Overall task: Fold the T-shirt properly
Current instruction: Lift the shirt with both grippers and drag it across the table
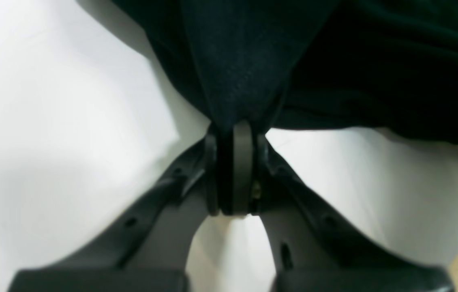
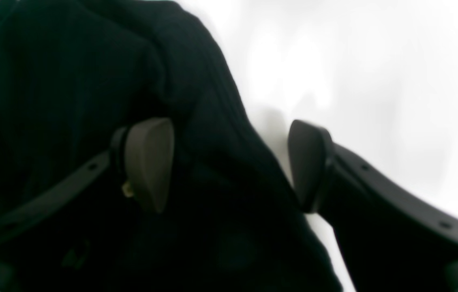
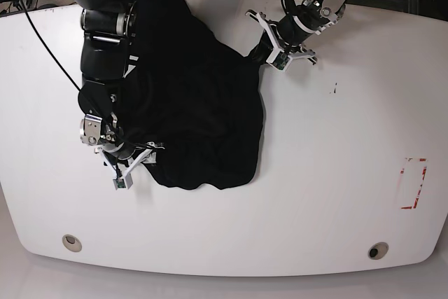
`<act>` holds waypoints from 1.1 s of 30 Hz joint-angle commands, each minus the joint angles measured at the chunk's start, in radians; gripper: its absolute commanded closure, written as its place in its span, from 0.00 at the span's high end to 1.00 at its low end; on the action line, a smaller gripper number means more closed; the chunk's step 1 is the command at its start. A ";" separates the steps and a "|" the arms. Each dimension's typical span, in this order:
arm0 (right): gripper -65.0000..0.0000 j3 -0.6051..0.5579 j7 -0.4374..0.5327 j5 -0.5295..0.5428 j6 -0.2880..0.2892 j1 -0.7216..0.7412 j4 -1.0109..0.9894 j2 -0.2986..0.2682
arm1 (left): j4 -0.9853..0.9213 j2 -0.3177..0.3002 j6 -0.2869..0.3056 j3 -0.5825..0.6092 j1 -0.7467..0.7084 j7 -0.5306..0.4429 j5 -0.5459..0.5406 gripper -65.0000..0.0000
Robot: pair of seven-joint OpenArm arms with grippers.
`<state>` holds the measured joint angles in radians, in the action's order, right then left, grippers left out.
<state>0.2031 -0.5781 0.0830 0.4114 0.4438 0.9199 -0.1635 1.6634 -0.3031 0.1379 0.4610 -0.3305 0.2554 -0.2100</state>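
The black T-shirt (image 3: 196,110) lies crumpled on the white table (image 3: 336,173), left of the middle; no print shows. My left gripper (image 3: 268,52) is at the shirt's far right edge. In the left wrist view it (image 1: 233,132) is shut on a pinch of the black fabric (image 1: 233,73), which rises taut from the pads. My right gripper (image 3: 131,162) is at the shirt's near left edge. In the right wrist view it (image 2: 229,166) is open, one pad (image 2: 150,162) over the fabric (image 2: 50,81), the other over white table beside the shirt's edge.
A red rectangle mark (image 3: 413,183) is on the table at the right. Two round holes (image 3: 70,241) (image 3: 378,250) sit near the front edge. A small dark mark (image 3: 334,89) lies right of the shirt. Cables run behind the table's far edge.
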 commanded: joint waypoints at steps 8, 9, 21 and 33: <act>0.46 0.003 0.050 -0.001 -0.004 -0.007 0.012 0.006 | 0.042 -0.005 0.001 -0.040 -0.005 -0.015 -0.004 0.00; 0.36 0.003 0.051 -0.001 -0.004 -0.013 0.012 0.006 | 0.042 -0.005 0.002 -0.051 -0.011 -0.015 -0.004 0.00; 0.00 0.011 -0.064 0.001 -0.004 -0.102 0.221 -0.012 | 0.057 -0.005 0.006 -0.258 -0.031 -0.015 -0.006 0.00; 0.00 0.003 -0.259 0.001 0.004 -0.119 0.673 -0.014 | 0.263 0.005 0.210 -0.529 0.107 0.247 -0.006 0.00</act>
<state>0.2020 -0.8421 0.0834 0.4198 0.2893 1.5417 -0.1638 1.8839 -0.2901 0.3340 -0.0380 -0.2554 0.5007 -0.2070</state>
